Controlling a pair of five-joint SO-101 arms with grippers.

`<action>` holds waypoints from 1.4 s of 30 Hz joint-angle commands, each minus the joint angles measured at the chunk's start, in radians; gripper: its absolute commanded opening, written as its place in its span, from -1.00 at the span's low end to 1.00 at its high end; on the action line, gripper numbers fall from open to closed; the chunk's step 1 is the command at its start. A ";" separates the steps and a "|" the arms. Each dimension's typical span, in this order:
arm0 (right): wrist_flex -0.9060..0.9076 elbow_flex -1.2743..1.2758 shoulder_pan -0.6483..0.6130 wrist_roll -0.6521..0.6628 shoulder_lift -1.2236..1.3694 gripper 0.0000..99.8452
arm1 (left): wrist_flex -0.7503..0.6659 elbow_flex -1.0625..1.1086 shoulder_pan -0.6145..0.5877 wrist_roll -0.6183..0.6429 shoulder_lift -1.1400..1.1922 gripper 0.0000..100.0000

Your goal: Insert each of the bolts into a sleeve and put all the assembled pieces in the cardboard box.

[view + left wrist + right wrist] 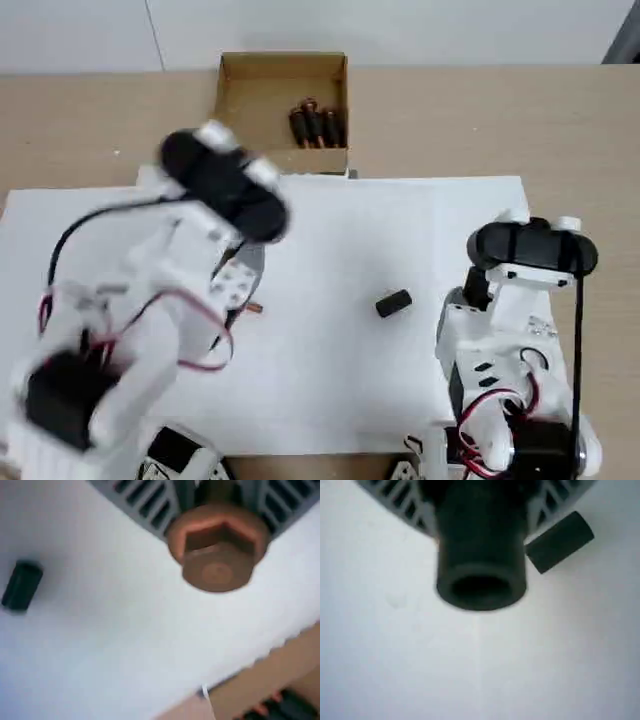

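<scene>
My left gripper (216, 497) is shut on a copper bolt (216, 550), whose hexagonal head faces the camera. From above, that bolt (254, 308) pokes out under the left gripper (243, 290), left of the sheet's middle. My right gripper (480, 500) is shut on a black sleeve (481, 560), open end towards the camera. A second black sleeve (559, 541) lies loose on the white sheet just beyond it. The loose sleeve (393, 302) rests between the two arms, also visible far off as a dark sleeve (22, 585). The cardboard box (240, 100) stands at the back.
Several assembled pieces (318, 123) lie together in the box's right half. The white sheet (400, 220) covers the table's middle, with bare wooden table (500, 120) behind it. The right arm's body (520, 300) stands at the sheet's right edge.
</scene>
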 commanded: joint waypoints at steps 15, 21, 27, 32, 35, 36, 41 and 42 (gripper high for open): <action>-0.177 0.368 -0.035 0.086 -0.403 -1.00 | -0.356 0.680 -0.140 0.339 -0.695 -0.99; -0.189 0.419 -0.074 0.071 -0.403 -1.00 | -0.359 0.776 -0.140 0.522 -0.740 -0.99; -0.302 0.543 -0.262 0.064 -0.403 -1.00 | -0.419 0.940 -0.137 0.697 -0.807 -0.99; -0.443 0.641 -0.437 0.064 -0.403 -1.00 | -0.557 1.050 -0.115 0.701 -0.861 -0.99; -0.503 0.686 -0.541 0.064 -0.403 -1.00 | -0.615 1.087 -0.060 0.703 -0.858 -0.99; -0.513 0.695 -0.573 0.066 -0.403 -1.00 | -0.629 1.096 -0.038 0.703 -0.859 -0.99; -0.544 0.717 -0.705 0.068 -0.403 -1.00 | -0.704 1.102 0.005 0.704 -0.859 -0.99; -0.544 0.717 -0.722 0.068 -0.403 -1.00 | -0.713 1.102 0.009 0.704 -0.859 -0.99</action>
